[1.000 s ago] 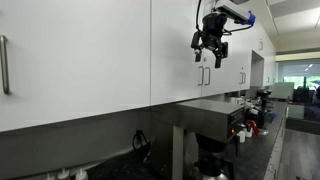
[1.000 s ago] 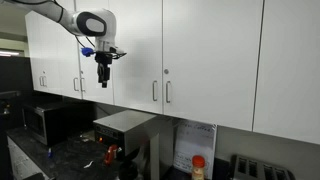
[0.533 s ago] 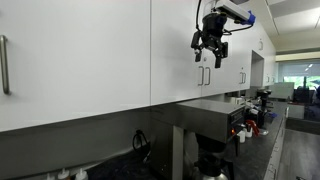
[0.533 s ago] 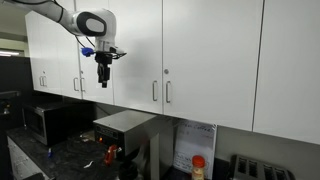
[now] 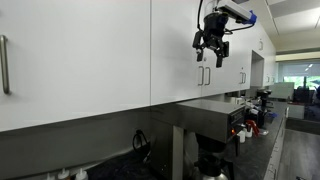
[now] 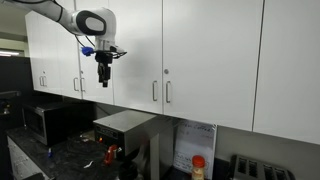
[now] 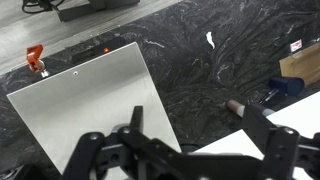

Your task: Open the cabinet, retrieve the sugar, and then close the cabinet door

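The white upper wall cabinet (image 6: 200,50) runs along the wall in both exterior views, and it also shows from the side (image 5: 180,50). All its doors are shut, so the sugar is hidden. My gripper (image 6: 102,80) hangs fingers-down, open and empty, just in front of a narrow cabinet door (image 6: 95,40). It sits beside and slightly above that door's short silver handle (image 6: 83,85). From the side the gripper (image 5: 210,55) is just above a pair of handles (image 5: 205,76). In the wrist view the spread fingers (image 7: 193,115) frame the counter below.
A stainless steel appliance (image 6: 125,125) stands on the dark stone counter (image 7: 210,70) below the gripper; its top also shows in the wrist view (image 7: 90,100). A microwave (image 6: 50,120) and a red-lidded bottle (image 6: 198,165) are nearby. A big near white front with a long handle (image 5: 5,65) fills one side.
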You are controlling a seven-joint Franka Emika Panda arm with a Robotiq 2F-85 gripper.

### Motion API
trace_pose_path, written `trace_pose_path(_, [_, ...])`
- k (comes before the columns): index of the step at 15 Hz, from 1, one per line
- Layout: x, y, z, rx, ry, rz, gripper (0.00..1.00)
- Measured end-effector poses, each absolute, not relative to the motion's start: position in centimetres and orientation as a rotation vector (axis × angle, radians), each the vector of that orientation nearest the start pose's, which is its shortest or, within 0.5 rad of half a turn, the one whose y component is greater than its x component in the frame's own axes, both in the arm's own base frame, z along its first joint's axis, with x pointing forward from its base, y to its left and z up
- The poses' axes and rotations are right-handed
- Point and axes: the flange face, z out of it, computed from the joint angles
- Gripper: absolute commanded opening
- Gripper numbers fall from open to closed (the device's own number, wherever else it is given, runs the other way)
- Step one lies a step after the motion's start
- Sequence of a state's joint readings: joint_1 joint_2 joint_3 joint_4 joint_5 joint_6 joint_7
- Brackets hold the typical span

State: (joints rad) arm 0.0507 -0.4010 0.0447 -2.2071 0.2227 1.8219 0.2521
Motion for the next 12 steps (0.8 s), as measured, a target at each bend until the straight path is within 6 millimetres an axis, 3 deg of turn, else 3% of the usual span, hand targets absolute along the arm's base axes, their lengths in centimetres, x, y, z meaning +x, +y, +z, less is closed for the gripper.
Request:
trace_pose_path(4, [41.8,3.2,55.7,-2.945,0.257,-0.01,1.0])
trace_pose_path(12, [38.0,-5.2,58.8,-2.913,0.064,-0.144,1.0])
